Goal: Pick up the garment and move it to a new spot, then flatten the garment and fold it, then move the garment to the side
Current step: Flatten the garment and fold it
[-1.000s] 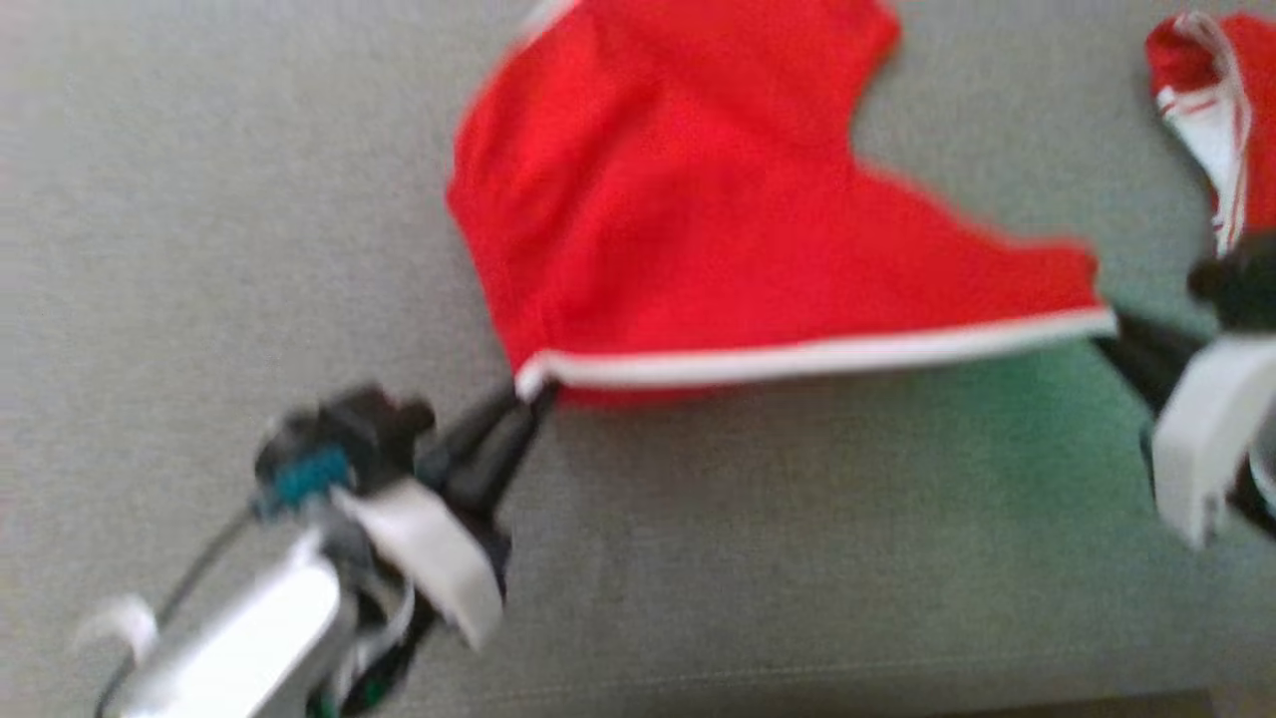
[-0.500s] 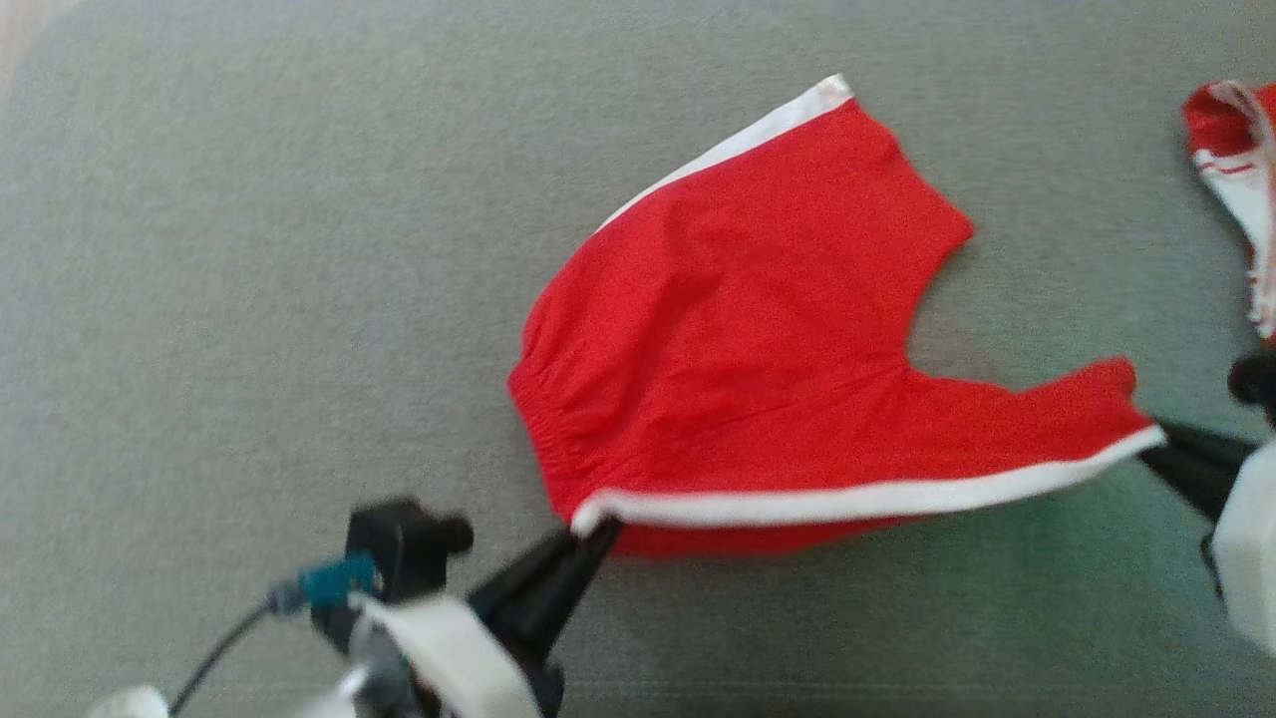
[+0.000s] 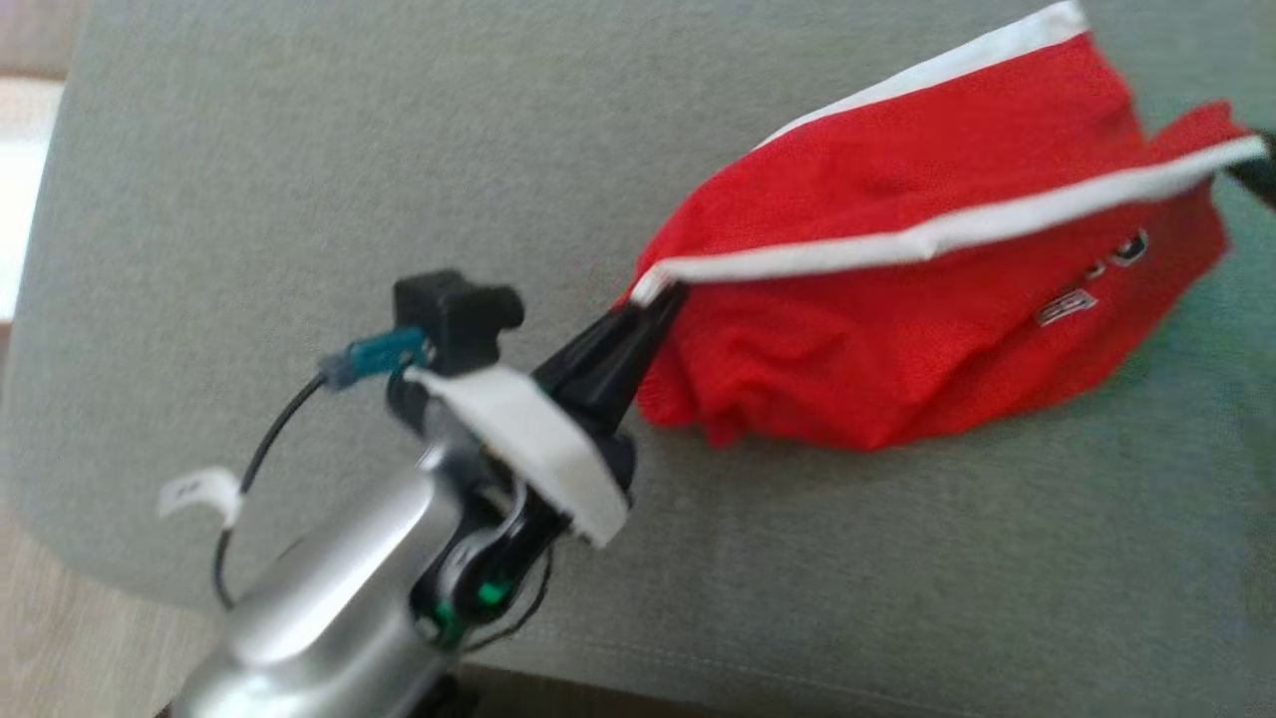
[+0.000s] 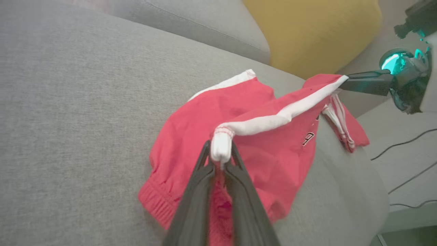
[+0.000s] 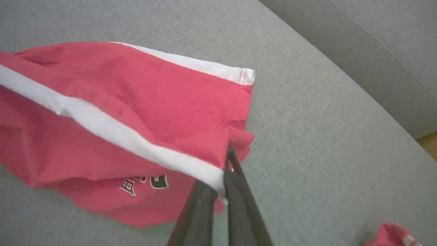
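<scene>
I am holding the red garment [image 3: 897, 339] stretched between both jaws over the grey sofa cushion [image 3: 299, 150]. My left jaws are pinching one end of its white stripe [image 3: 927, 234] and my right jaws are pinching the other. Its long axis is running straight from one to the other, and the rest is sagging onto the cushion. Compared with half a second ago, the striped edge is riding about as high, but lettering [image 3: 1067, 304] is showing beneath it, though my view is shifting too.
</scene>
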{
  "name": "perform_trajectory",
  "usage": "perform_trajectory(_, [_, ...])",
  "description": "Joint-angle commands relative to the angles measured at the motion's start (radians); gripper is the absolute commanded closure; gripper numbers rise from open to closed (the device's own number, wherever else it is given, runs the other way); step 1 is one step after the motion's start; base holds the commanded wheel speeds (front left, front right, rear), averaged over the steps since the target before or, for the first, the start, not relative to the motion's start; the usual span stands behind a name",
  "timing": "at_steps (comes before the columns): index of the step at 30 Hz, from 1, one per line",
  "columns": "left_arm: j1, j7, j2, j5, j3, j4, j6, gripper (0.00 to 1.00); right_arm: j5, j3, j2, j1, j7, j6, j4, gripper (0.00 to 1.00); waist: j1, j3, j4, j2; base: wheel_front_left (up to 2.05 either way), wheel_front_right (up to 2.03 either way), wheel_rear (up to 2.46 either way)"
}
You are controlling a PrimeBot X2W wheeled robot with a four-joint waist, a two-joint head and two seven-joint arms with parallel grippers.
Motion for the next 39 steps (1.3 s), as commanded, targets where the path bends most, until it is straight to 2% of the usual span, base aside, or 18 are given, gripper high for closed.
perform_trajectory(1, [-0.063,-0.018,-0.012,0.005,0.035,0.006,-0.008,1.0,-0.006,0.019,-0.032,-0.043,0.006,-0.001,0.002,1.0,0.0,0.067,0.062,-0.0001,0.0,0.0,0.0])
perform_trajectory(6, [-0.151,-0.076,-0.111,0.021,0.044,0.136,-0.015,1.0,-0.031,0.124,-0.014,-0.215,-0.006,-0.001,0.13,1.0,0.0,0.117,0.104,-0.0001,0.0,0.0,0.0])
perform_trajectory(17, [-0.182,-0.145,-0.164,0.033,0.05,0.249,-0.02,1.0,-0.011,0.24,-0.006,-0.353,-0.054,-0.001,0.277,1.0,0.0,0.152,0.13,-0.0001,0.0,0.0,0.0])
perform_trajectory(18, [-0.18,-0.147,-0.165,0.031,0.05,0.254,-0.021,1.0,-0.007,0.245,-0.006,-0.358,-0.056,-0.001,0.284,0.95,0.0,0.153,0.129,-0.0001,0.0,0.0,0.0])
perform_trajectory(19, [-0.178,-0.151,-0.167,0.03,0.051,0.258,-0.02,1.0,-0.007,0.246,-0.004,-0.363,-0.063,-0.001,0.291,0.68,0.0,0.154,0.127,-0.0001,0.0,0.0,0.0])
perform_trajectory(20, [-0.177,-0.158,-0.167,0.034,0.053,0.263,-0.015,1.0,-0.011,0.242,0.0,-0.368,-0.083,-0.001,0.296,0.23,0.0,0.155,0.126,-0.0001,0.0,0.0,0.0])
perform_trajectory(21, [-0.175,-0.165,-0.168,0.035,0.056,0.267,-0.011,1.0,-0.017,0.236,0.007,-0.371,-0.1,-0.001,0.308,0.0,0.0,0.154,0.124,-0.0001,0.0,0.0,0.0])
perform_trajectory(24, [-0.171,-0.172,-0.17,0.034,0.06,0.276,-0.005,0.98,-0.023,0.232,0.02,-0.374,-0.116,-0.001,0.327,0.0,0.0,0.152,0.117,-0.0001,0.0,0.0,0.0])
perform_trajectory(25, [-0.167,-0.176,-0.172,0.03,0.064,0.279,-0.001,0.87,-0.022,0.23,0.026,-0.376,-0.121,-0.001,0.334,0.0,0.0,0.15,0.112,-0.0001,0.0,0.0,0.0])
perform_trajectory(26, [-0.162,-0.181,-0.173,0.027,0.068,0.282,0.004,0.68,-0.023,0.221,0.034,-0.378,-0.13,-0.001,0.342,0.0,0.0,0.146,0.108,-0.0001,0.0,0.0,0.0])
perform_trajectory(27, [-0.158,-0.184,-0.172,0.027,0.07,0.285,0.008,0.58,-0.019,0.212,0.043,-0.379,-0.137,-0.001,0.349,0.0,0.0,0.142,0.103,-0.0001,0.0,0.0,0.0])
perform_trajectory(28, [-0.153,-0.187,-0.171,0.027,0.071,0.287,0.012,0.38,-0.012,0.201,0.052,-0.377,-0.138,-0.001,0.357,0.0,0.0,0.136,0.097,-0.0001,0.0,0.0,0.0])
perform_trajectory(29, [-0.148,-0.192,-0.168,0.028,0.074,0.289,0.018,0.02,-0.004,0.187,0.061,-0.375,-0.138,-0.001,0.365,0.0,0.0,0.13,0.092,-0.0001,0.0,0.0,0.0])
perform_trajectory(34, [-0.108,-0.212,-0.144,0.047,0.077,0.28,0.056,0.0,0.028,0.074,0.12,-0.331,-0.094,-0.001,0.416,0.0,0.0,0.085,0.061,-0.0001,0.0,0.0,0.0])
perform_trajectory(39, [-0.055,-0.281,-0.117,0.136,0.1,0.227,0.137,0.0,0.001,-0.132,0.267,-0.268,-0.016,-0.001,0.484,0.0,0.0,0.052,0.046,-0.0001,0.0,0.0,0.0])
